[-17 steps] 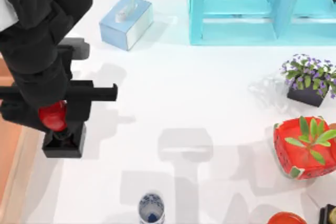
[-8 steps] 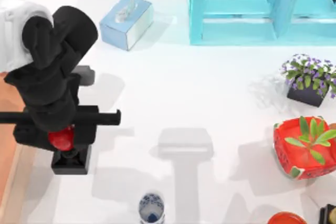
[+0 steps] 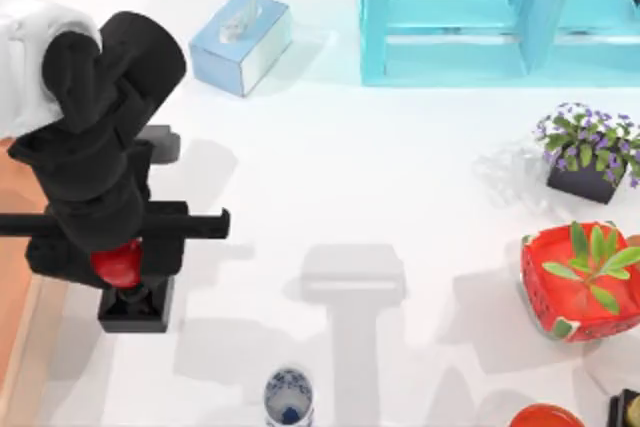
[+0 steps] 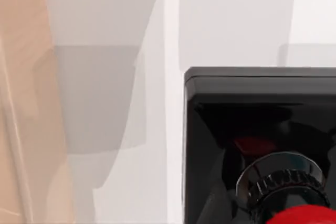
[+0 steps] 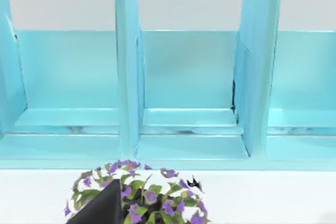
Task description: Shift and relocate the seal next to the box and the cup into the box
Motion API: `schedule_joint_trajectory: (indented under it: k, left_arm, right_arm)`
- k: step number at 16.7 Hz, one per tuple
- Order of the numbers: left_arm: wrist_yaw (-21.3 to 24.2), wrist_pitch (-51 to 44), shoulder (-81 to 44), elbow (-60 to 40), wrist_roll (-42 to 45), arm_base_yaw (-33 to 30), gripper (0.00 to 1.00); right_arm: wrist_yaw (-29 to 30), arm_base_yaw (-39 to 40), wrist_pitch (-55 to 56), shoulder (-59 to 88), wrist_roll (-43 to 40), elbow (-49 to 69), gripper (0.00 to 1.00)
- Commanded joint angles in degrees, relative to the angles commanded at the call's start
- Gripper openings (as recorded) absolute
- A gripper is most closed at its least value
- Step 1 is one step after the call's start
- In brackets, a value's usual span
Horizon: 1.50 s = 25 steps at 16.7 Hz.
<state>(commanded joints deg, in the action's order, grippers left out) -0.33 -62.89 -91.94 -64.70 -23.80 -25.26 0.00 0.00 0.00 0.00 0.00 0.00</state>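
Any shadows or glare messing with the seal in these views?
Top view: soft grey arm shadows fall across the white table, none over the seal, which sits under the left tool. Left wrist view: the seal's glossy black base mirrors its red knob.

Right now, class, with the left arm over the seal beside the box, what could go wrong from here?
1. The seal stands on the white table close to the box; a release or lift-off by the left gripper might tip it or nudge it against the rim.
2. The cup stands at the table's near edge, so a clumsy reach could knock it off.
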Motion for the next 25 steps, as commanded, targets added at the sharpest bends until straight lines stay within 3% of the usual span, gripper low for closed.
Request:
schedule_joint_trajectory:
  k: [7, 18, 25]
  left_arm:
    - [0.0, 0.0, 0.0, 0.0, 0.0, 0.0, 0.98]
    - [0.0, -0.8, 0.1, -0.9, 0.0, -0.1, 1.0]
    - [0.1, -16.9, 0.5, -16.6, -0.5, -0.2, 1.0]
  right_arm:
    - [0.0, 0.0, 0.0, 0.0, 0.0, 0.0, 1.0]
    - [0.0, 0.0, 0.0, 0.0, 0.0, 0.0, 1.0]
    - [0.0, 0.0, 0.0, 0.0, 0.0, 0.0, 1.0]
